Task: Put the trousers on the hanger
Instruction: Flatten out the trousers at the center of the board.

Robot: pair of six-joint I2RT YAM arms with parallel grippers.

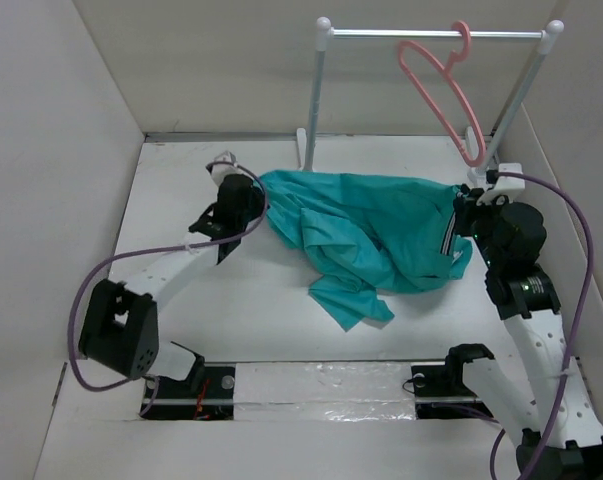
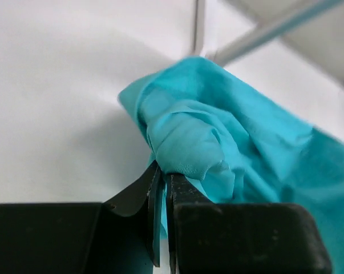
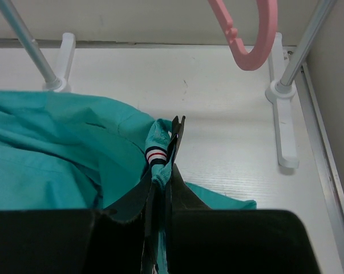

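Observation:
The teal trousers (image 1: 366, 240) lie crumpled across the middle of the table. My left gripper (image 1: 253, 200) is shut on their left end, a bunched fold of teal cloth (image 2: 186, 148) sitting between the jaws. My right gripper (image 1: 459, 222) is shut on their right end at the striped waistband (image 3: 156, 154). The pink hanger (image 1: 443, 90) hangs by its hook on the rail at the back right, above and behind my right gripper; its lower curve shows in the right wrist view (image 3: 251, 34).
The white-and-grey rail stand (image 1: 431, 35) stands at the back, one foot on the table near the middle of the back, the other near the right wall. White walls enclose the table on the left, back and right. Purple cables loop beside both arms.

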